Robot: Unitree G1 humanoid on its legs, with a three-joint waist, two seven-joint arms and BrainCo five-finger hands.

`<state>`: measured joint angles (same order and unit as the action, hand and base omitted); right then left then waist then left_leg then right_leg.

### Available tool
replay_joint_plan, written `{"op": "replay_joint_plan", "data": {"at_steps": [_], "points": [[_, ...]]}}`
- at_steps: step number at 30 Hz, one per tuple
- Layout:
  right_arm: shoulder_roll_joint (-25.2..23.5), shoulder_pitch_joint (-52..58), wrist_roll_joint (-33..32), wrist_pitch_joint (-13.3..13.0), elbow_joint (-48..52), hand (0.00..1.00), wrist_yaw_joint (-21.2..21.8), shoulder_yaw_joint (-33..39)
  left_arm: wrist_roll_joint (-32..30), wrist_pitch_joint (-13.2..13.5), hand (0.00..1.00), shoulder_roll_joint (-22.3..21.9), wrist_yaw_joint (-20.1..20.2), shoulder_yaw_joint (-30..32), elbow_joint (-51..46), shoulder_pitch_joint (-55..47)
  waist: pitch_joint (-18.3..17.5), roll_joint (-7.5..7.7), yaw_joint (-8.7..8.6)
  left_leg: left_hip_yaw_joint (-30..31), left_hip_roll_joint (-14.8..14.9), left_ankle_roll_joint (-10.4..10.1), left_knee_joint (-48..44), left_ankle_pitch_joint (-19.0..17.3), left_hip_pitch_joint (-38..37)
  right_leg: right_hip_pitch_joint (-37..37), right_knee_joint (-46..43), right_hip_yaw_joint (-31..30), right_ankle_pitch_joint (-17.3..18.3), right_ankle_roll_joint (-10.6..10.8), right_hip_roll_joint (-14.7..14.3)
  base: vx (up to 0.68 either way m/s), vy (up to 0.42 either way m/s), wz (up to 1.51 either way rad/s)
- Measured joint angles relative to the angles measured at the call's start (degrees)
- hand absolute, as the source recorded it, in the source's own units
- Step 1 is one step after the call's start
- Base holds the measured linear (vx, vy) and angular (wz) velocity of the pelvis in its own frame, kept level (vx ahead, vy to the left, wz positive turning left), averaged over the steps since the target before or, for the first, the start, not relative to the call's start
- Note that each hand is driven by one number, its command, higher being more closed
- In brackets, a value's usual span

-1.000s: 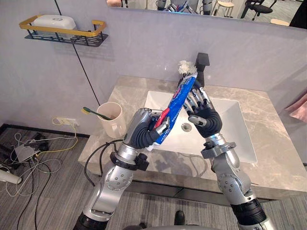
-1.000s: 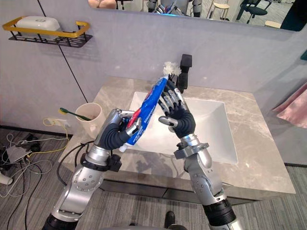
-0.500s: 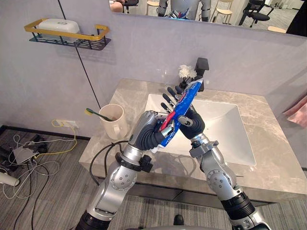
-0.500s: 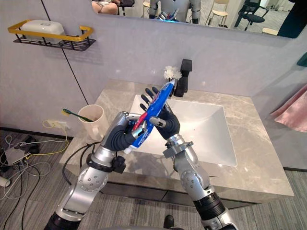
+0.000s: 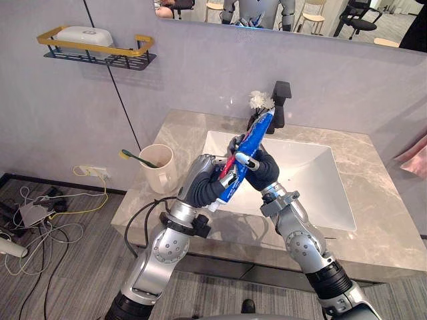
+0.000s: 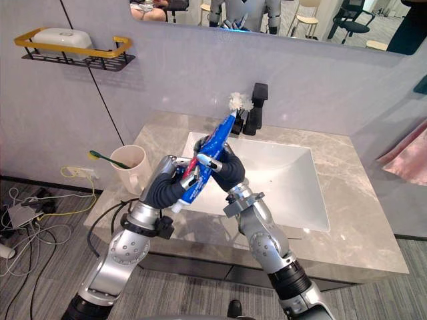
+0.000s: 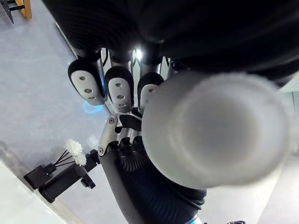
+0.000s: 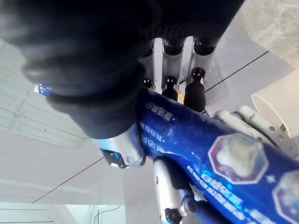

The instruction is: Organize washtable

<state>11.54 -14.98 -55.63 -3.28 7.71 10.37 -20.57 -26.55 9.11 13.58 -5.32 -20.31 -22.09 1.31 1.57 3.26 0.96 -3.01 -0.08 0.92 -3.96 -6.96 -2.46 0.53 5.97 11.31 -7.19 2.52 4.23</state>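
Observation:
A blue toothpaste tube [image 5: 261, 128] stands slanted in the air over the front left of the white sink [image 5: 307, 175], its white cap [image 7: 215, 126] downward. My left hand [image 5: 200, 187] is shut on the tube's lower end. Just above it my right hand [image 5: 261, 172] is shut on the tube's middle, its fingers [image 8: 195, 93] wrapped round the blue body [image 8: 210, 149]. A cream cup [image 5: 156, 168] with a green toothbrush [image 5: 136, 158] in it stands at the marble counter's left end.
A black faucet [image 5: 281, 101] with a white flower sprig [image 5: 259, 100] beside it stands behind the sink. A wall shelf [image 5: 97, 52] with a white box hangs upper left. Pink cloth [image 5: 417, 150] hangs at the right edge.
My right hand's fingers, straight behind the tube before, have curled round it. The tube is in about the same place; the left hand's grip is the same.

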Motion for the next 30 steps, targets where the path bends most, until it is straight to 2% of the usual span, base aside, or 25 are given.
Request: {"op": "replay_joint_plan", "data": {"at_steps": [3,4,13,21,25,28,30], "points": [[0.0,0.0,0.1,0.0,0.0,1.00,0.1,0.0,0.0,0.0,1.00,0.0,0.0,0.2,0.2,0.0,0.0,0.00,0.00,0.0,0.0,0.0,0.0,0.0,0.0,0.0,0.0,0.0,0.0,0.0,0.0,0.00,0.000,0.00],[0.0,0.0,0.3,0.1,0.0,1.00,0.2,0.0,0.0,0.0,0.00,0.0,0.1,0.4,0.2,-0.1,0.0,0.00,0.00,0.0,0.0,0.0,0.0,0.0,0.0,0.0,0.0,0.0,0.0,0.0,0.0,0.00,0.000,0.00],[-1.1,-0.1,2.2,0.1,0.0,1.00,-0.4,4.5,-0.1,0.1,0.00,-0.4,-1.2,2.2,-0.2,-0.2,0.0,0.03,0.12,3.0,-0.3,-0.2,2.0,2.0,0.9,0.5,-0.1,3.0,0.0,0.0,0.5,0.00,-0.004,0.17],[-1.0,-0.1,3.7,-0.8,0.3,1.00,-1.7,10.1,0.0,0.4,0.00,-1.5,-6.6,12.0,-9.5,-1.0,0.0,0.02,0.59,7.2,-1.0,-0.2,2.5,3.5,1.9,-0.5,0.0,7.7,0.3,0.0,1.3,-0.02,0.000,0.29],[-1.0,-0.1,4.8,-0.8,0.5,1.00,-1.7,12.0,0.4,0.4,0.00,-1.6,-7.8,16.1,-12.5,-3.3,0.0,0.03,1.55,8.2,-1.0,-0.6,3.9,4.4,1.8,-0.5,0.0,9.0,0.4,-0.1,1.7,-0.02,0.010,0.20],[-1.1,-0.1,6.7,-0.8,0.6,1.00,-1.7,13.7,1.2,0.5,0.00,-1.7,-9.8,21.1,-14.4,-5.9,0.0,0.02,1.97,9.3,-1.0,-0.8,4.0,4.6,1.9,-0.8,0.0,10.1,0.7,-0.2,1.7,0.00,-0.005,0.18],[-1.1,0.1,7.0,-0.9,1.1,1.00,-1.9,15.5,1.4,0.8,0.00,-2.4,-10.4,25.3,-14.4,-7.4,0.0,0.02,2.84,9.8,-1.0,-0.8,4.1,4.6,2.2,-1.1,0.0,10.7,1.0,-0.2,1.7,-0.01,-0.001,0.14]]}}
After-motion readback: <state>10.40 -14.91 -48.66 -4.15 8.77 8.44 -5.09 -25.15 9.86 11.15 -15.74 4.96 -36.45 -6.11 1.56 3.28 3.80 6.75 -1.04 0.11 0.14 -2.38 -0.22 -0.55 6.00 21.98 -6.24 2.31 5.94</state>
